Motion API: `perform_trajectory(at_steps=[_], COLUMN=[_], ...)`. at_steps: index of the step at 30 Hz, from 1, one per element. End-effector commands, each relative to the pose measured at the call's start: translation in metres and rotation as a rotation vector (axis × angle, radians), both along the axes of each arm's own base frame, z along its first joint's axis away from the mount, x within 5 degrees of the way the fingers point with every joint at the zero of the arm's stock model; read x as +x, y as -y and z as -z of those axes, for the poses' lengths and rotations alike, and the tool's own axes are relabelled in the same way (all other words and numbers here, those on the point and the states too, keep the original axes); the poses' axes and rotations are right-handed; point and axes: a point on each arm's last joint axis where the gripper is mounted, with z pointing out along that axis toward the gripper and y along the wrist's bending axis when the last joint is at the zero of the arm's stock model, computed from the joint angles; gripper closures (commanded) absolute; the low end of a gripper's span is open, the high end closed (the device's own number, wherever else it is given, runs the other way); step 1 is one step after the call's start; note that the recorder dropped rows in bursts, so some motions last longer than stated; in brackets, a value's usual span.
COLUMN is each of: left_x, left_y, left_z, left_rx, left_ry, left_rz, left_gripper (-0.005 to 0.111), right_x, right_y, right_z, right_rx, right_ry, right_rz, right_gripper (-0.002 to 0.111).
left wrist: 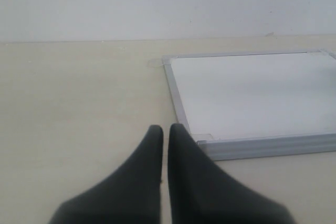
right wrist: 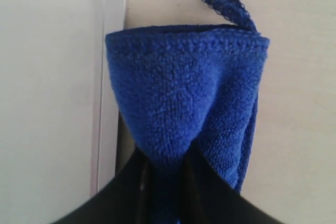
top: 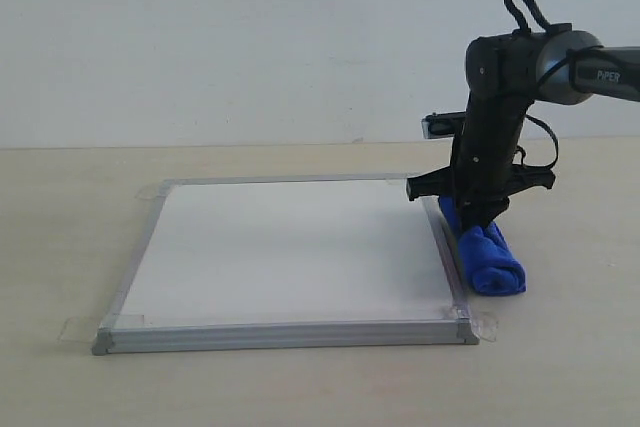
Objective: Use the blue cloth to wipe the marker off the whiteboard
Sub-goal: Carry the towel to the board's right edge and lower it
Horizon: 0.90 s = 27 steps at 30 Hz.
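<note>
Grip first: right claw (top: 476, 215) is clenched on the blue cloth (top: 492, 259), which lies on the bench (top: 570, 357) just right of the whiteboard (top: 290, 247). Lift it over the frame (top: 446, 255), then press flat. Left claw (left wrist: 165, 129) is pinched shut, empty.

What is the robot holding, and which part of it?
The right end effector pinches the blue cloth by its bunched-up middle, beside the whiteboard. The left end effector is shut and holds nothing.
</note>
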Motion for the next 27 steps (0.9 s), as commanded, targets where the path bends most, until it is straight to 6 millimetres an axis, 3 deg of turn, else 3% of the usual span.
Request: perform_trajectory(at_steps=[1,10,12,16,19,23,27], left_x=[0.0,0.0,0.0,0.0,0.0,0.0,0.0], left_y=[0.0,0.0,0.0,0.0,0.0,0.0,0.0], left_z=[0.001,0.001,0.001,0.001,0.001,0.001,0.001], left_rx=[-0.011,-0.011,-0.011,-0.011,-0.011,-0.011,-0.011], left_ry=[-0.002,-0.002,-0.002,-0.002,-0.002,-0.002,-0.002], left_rz=[-0.004,-0.004,-0.004,-0.004,-0.004,-0.004,-0.004], left_gripper=[0.103,0.103,0.103,0.103,0.103,0.103,0.103], right_x=[0.001,0.0,0.0,0.0,0.0,0.002,0.002], right_y=[0.002,-0.003,-0.003,-0.003,-0.003,-0.002,-0.002], right_z=[-0.002,-0.002,-0.002,-0.002,-0.002,-0.007,-0.029], right_rx=[0.007,0.06,0.06,0.061,0.06,0.057,0.067], right_ry=[0.007,-0.005,-0.007,-0.007,-0.001,0.014,0.047], right_rz=[-0.009,0.01,0.01,0.025,0.046,0.07,0.069], right_gripper=[0.108,0.104,0.095,0.064,0.049,0.049,0.049])
